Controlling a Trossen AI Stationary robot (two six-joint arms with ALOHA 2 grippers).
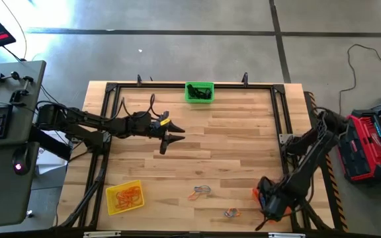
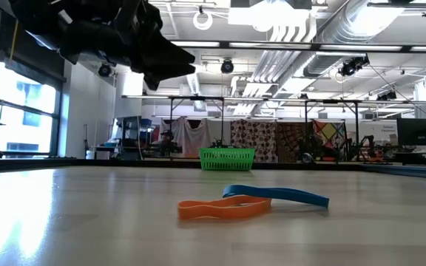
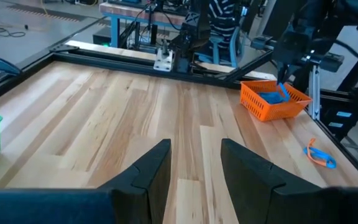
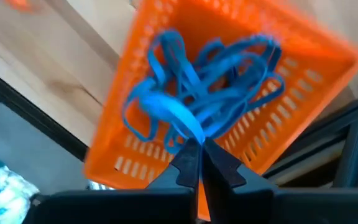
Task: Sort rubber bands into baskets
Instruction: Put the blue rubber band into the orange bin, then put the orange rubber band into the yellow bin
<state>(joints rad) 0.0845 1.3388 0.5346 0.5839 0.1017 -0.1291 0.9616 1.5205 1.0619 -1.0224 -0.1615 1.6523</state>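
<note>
Hovering above the middle of the pale wooden slat table [image 1: 230,132], the left gripper [image 3: 194,163] is seen with its dark fingers parted and nothing held between them. The right gripper [image 4: 199,163] is poised over the small orange plastic mesh basket [image 4: 303,93] at the table's front right corner, its fingers pressed together at the tips; a tangle of thin blue rubber bands [image 4: 197,93] fills that basket, and whether one is pinched cannot be told. A green mesh basket [image 1: 199,92] stands at the far edge with dark bands inside, and a yellow mesh basket [image 1: 124,197] at the front left holds orange bands. On the bare wood near the front, an orange loop [image 2: 224,209] lies touching a blue loop [image 2: 276,195] (another small pair lies nearer the orange basket [image 1: 231,213]).
</note>
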